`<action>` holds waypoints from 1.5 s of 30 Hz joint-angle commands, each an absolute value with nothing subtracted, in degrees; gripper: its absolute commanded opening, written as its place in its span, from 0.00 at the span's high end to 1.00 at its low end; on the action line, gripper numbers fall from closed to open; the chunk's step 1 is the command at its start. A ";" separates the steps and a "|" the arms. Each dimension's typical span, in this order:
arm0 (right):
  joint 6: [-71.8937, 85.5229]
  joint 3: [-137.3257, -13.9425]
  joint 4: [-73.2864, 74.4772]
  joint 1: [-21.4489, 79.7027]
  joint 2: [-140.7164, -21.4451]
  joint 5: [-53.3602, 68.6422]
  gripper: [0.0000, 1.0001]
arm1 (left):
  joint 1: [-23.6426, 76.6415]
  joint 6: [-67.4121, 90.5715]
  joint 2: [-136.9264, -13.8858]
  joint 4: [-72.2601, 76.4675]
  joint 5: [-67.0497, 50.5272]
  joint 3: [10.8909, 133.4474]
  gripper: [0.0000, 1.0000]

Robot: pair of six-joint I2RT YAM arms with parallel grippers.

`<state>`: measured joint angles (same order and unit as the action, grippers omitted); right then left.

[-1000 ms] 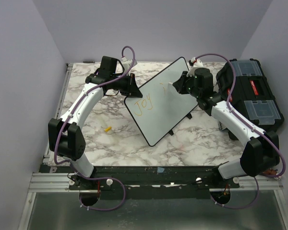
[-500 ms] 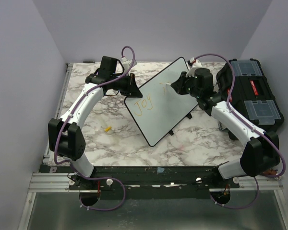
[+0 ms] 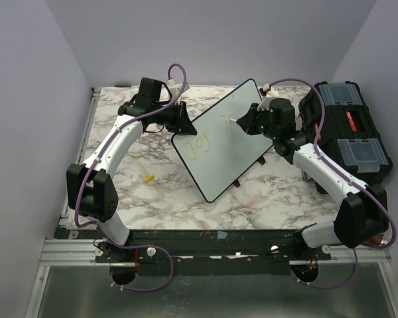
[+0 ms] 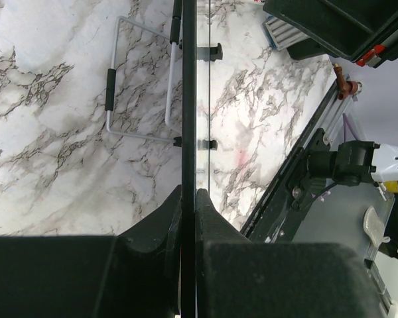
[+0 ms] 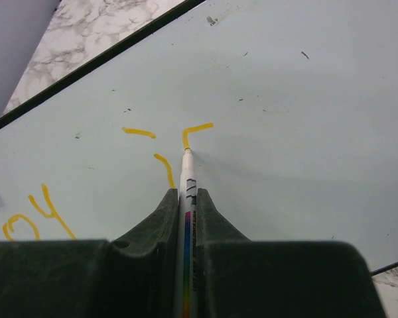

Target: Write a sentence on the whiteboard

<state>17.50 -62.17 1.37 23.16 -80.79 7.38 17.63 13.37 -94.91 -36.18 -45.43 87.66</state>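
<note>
The whiteboard stands tilted in mid-table. My left gripper is shut on its left rim; the left wrist view has the board edge-on between the closed jaws of the left gripper. My right gripper is shut on a white marker, whose tip touches the whiteboard. Of the sentence, yellow "Joy" is written. To its right are a dotted stroke and a fresh hooked stroke ending at the tip.
A black toolbox with clear lids sits at the right, close behind my right arm. A small yellow cap lies on the marble table. The board's wire stand rests behind it. Grey walls enclose the table.
My right gripper has slid a little down the board with the marker. The left arm and the board have stayed put.
</note>
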 commanded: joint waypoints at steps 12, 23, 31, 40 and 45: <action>16.35 -61.13 5.16 23.38 -80.84 3.22 0.99 | 17.67 10.37 -93.32 -33.22 -45.07 90.00 1.00; 15.95 -61.34 5.76 23.38 -80.60 0.94 0.99 | 17.67 10.43 -93.12 -33.35 -45.06 90.07 1.00; 15.94 -60.41 6.16 23.38 -80.09 2.05 0.99 | 17.71 10.37 -93.07 -33.34 -45.07 90.08 1.00; 15.99 -58.89 6.44 23.46 -79.01 5.23 0.99 | 17.67 10.46 -92.82 -33.28 -45.09 89.86 1.00; 16.24 -58.89 6.46 23.41 -79.01 8.22 0.99 | 17.67 10.46 -92.52 -33.22 -45.24 89.66 1.00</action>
